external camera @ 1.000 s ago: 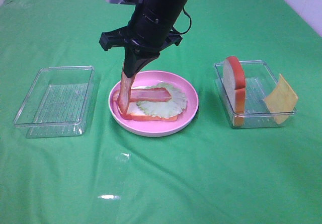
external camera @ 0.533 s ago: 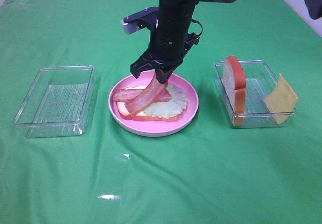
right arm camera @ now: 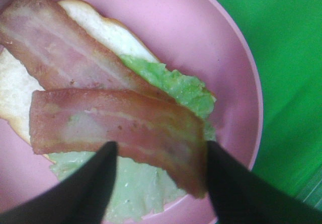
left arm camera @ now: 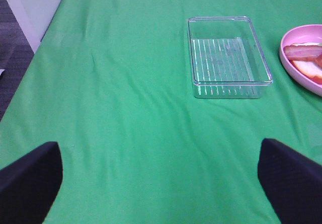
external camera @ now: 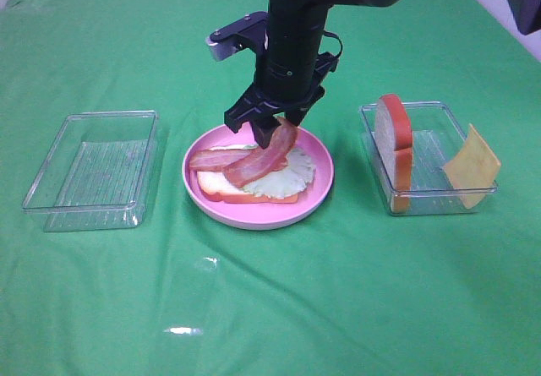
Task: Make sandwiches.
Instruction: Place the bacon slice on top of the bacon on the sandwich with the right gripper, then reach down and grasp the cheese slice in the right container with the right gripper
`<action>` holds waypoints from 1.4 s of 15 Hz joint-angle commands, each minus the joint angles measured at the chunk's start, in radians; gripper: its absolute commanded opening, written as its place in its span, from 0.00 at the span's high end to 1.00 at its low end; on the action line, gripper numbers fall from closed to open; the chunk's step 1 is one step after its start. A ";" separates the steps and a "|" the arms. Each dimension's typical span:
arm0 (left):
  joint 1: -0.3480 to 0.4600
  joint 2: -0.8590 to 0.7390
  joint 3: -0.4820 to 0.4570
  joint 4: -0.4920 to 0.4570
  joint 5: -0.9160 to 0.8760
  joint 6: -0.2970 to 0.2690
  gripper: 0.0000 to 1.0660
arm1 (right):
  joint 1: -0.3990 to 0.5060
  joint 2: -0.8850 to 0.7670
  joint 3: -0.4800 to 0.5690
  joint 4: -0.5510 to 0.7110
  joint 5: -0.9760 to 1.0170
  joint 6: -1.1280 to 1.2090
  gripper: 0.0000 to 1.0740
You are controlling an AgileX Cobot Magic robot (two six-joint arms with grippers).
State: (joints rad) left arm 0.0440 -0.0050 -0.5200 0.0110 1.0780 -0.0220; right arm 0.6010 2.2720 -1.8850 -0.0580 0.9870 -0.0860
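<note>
The sandwich is an open stack on the pink plate (external camera: 254, 220): a white bread slice (external camera: 226, 192), pale lettuce (external camera: 292, 173) and two red-brown bacon strips (external camera: 254, 163). My right gripper (external camera: 275, 127) hovers right over the plate's far side, jaws open. The upper strip (right arm camera: 121, 128) lies across the lettuce (right arm camera: 141, 189), its raised end still between my right fingertips (right arm camera: 103, 178). A second bread slice (external camera: 395, 139) stands on edge in the right tray (external camera: 427, 198), and a yellow cheese square (external camera: 471, 166) leans on that tray's right rim. My left gripper (left arm camera: 158, 151) is open over bare cloth.
A clear, empty tray (external camera: 93, 169) sits left of the plate, also in the left wrist view as the tray (left arm camera: 229, 58) with the plate (left arm camera: 292, 38) to its right. Green cloth covers the whole table.
The right gripper carried the second bacon strip from hanging at the plate's left edge across the stack, laid it down, and opened. The left arm has not moved.
</note>
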 commanded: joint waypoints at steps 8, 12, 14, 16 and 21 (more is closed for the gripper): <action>0.001 -0.015 0.004 -0.003 -0.005 0.002 0.08 | -0.036 -0.172 -0.002 -0.059 0.043 0.046 0.10; 0.001 -0.015 0.004 -0.003 -0.005 0.002 0.08 | -0.276 -0.272 -0.002 -0.053 0.100 0.058 0.10; 0.001 -0.015 0.004 -0.003 -0.005 0.002 0.08 | -0.399 -0.289 -0.002 -0.038 0.121 0.061 0.10; 0.001 -0.015 0.004 -0.003 -0.005 0.002 0.08 | -0.495 -0.289 -0.001 0.013 0.149 0.061 0.10; 0.001 -0.015 0.004 -0.003 -0.005 0.002 0.08 | -0.613 -0.275 0.036 0.058 0.214 0.051 0.10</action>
State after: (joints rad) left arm 0.0440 -0.0050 -0.5200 0.0110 1.0780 -0.0220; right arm -0.0110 1.9920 -1.8540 0.0000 1.1990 -0.0360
